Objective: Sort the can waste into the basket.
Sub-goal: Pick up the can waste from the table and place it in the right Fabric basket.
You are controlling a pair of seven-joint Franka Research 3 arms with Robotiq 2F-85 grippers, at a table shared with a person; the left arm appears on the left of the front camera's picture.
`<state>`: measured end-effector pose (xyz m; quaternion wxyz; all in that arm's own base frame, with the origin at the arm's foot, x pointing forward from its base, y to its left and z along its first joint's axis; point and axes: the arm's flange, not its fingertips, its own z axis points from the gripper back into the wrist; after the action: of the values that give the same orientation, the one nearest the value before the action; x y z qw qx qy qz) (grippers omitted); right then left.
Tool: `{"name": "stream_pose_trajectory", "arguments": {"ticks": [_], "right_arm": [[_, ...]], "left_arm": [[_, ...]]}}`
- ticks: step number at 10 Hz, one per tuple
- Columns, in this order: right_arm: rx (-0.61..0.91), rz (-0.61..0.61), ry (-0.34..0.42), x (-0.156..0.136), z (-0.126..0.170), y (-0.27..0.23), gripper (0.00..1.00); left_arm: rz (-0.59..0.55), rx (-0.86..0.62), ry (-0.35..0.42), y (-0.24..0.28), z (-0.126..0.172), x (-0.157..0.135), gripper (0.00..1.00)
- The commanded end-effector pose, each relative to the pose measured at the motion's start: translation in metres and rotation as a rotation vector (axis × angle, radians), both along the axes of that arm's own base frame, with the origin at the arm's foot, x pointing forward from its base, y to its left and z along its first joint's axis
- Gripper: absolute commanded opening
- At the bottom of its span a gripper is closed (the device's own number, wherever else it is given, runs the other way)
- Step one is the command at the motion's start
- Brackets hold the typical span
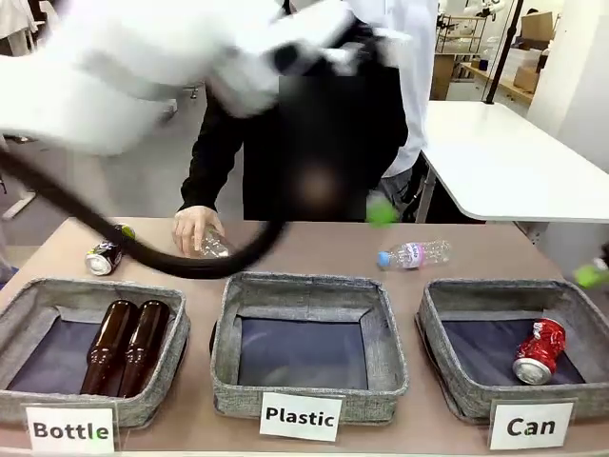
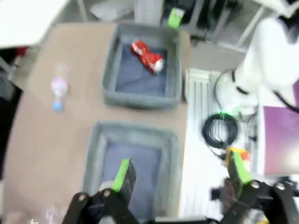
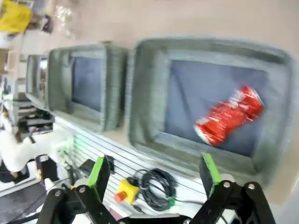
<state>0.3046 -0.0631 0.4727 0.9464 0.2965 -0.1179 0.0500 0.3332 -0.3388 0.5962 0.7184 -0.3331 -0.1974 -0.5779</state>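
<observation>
- Red can: crushed, lying on the dark lining of the Can basket, in its right half, silver end towards the robot's side; nothing is touching it
- Can basket: at the robot's right end of the row of three, with a white card reading "Can" in front of it
- Black can: on the table at the far left, beyond the Bottle basket, well apart from the Can basket and outside every basket
- Left gripper: released, green pads spread wide with nothing between them; its wrist view looks down on the Plastic basket, with the Can basket and red can farther off
- Right gripper: released, pads wide apart and empty; its wrist view looks on the Can basket from the near side of the table
- Left arm: a blurred white shape across the top of the front view, with a black cable drooping over the table
- Person's hand: resting on a clear plastic bottle at the far edge, near the black can
- Second clear bottle: lying on the table beyond the gap between the Plastic and Can baskets
- Two brown glass bottles: side by side in the Bottle basket
</observation>
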Motion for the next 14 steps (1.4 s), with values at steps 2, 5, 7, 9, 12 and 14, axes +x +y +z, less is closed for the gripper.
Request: {"name": "stream_pose_trajectory", "arguments": {"ticks": [2,5,7,9,12,14], "right_arm": [[0.210,0.051,-0.004,0.009,-0.015,0.056,1.00],[0.405,0.037,0.032,0.022,-0.013,0.072,1.00],[0.539,0.017,0.071,0.028,-0.014,0.057,1.00],[0.752,0.015,0.155,0.037,-0.014,0.028,1.00],[0.540,0.016,0.095,0.025,-0.012,0.060,1.00],[0.540,0.016,0.095,0.025,-0.012,0.060,1.00]], "left_arm": [[0.191,-0.091,0.290,0.184,-0.007,-0.028,1.00],[0.499,-0.188,0.650,0.325,-0.068,-0.057,1.00],[0.812,-0.409,0.761,0.400,-0.129,-0.105,1.00],[1.002,-0.611,0.703,0.437,-0.167,-0.141,1.00],[0.788,-0.370,0.769,0.443,-0.106,-0.080,1.00],[0.788,-0.370,0.769,0.443,-0.106,-0.080,1.00]]}}
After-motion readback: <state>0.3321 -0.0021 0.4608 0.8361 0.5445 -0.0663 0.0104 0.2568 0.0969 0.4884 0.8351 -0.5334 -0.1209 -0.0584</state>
